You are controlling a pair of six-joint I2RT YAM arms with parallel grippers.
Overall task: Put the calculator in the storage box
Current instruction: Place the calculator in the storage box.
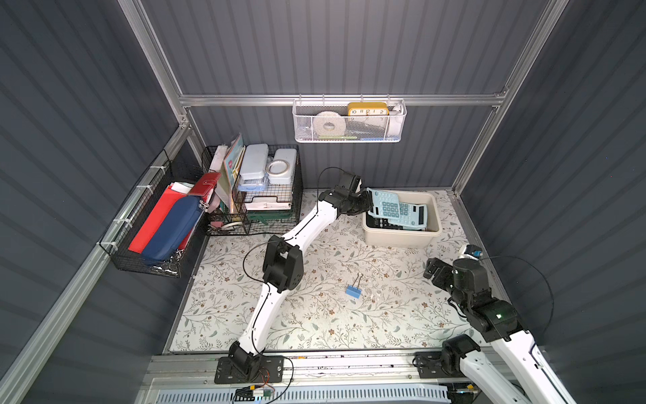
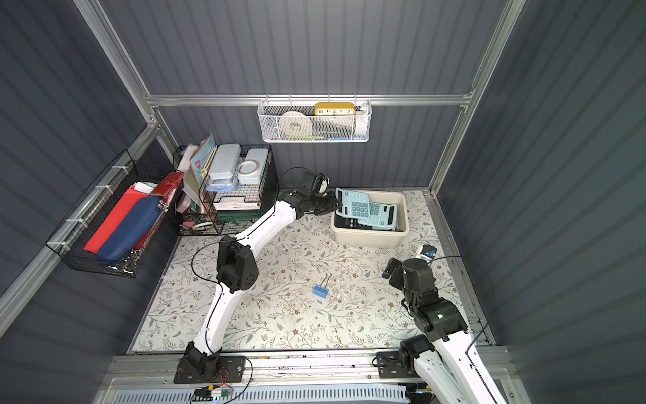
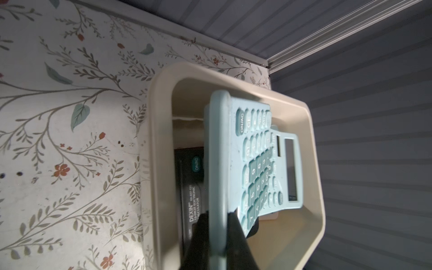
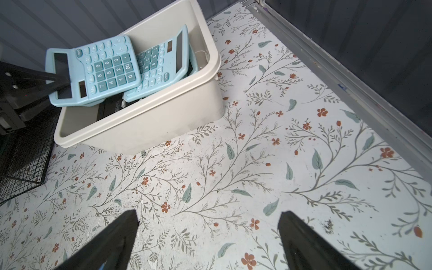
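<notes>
We see the left gripper [image 1: 367, 203] [image 4: 56, 79] closed tight on the calculator [image 1: 384, 204] [image 4: 105, 70], a pale blue one with darker blue keys. Its fingers [image 3: 236, 224] pinch the display end, one on the face and one on the back.

The calculator hangs tilted at the side of the box [image 1: 398, 236] [image 4: 152, 121] nearest the left arm. The gripped end sits above and just outside the rim. The key end reaches in over the opening. In the left wrist view its display end faces us, with the keys turned toward the far wall of the box.

The box stands on the mat [image 1: 314, 314] near the back wall. Inside it a second calculator [image 1: 410, 215] [image 4: 161, 60] of the same blue leans toward the far side, keys up. A black calculator [image 3: 189, 187] [image 4: 109, 107] lies flat beneath both. The held one overlaps the second calculator in both top views. We cannot tell whether the two touch.

The right gripper [image 4: 209, 219] hovers above bare mat, well apart from the box. Its jaws are spread wide with nothing between them.

A small blue clip [image 1: 353, 291] lies on the mat between the two arms.
</notes>
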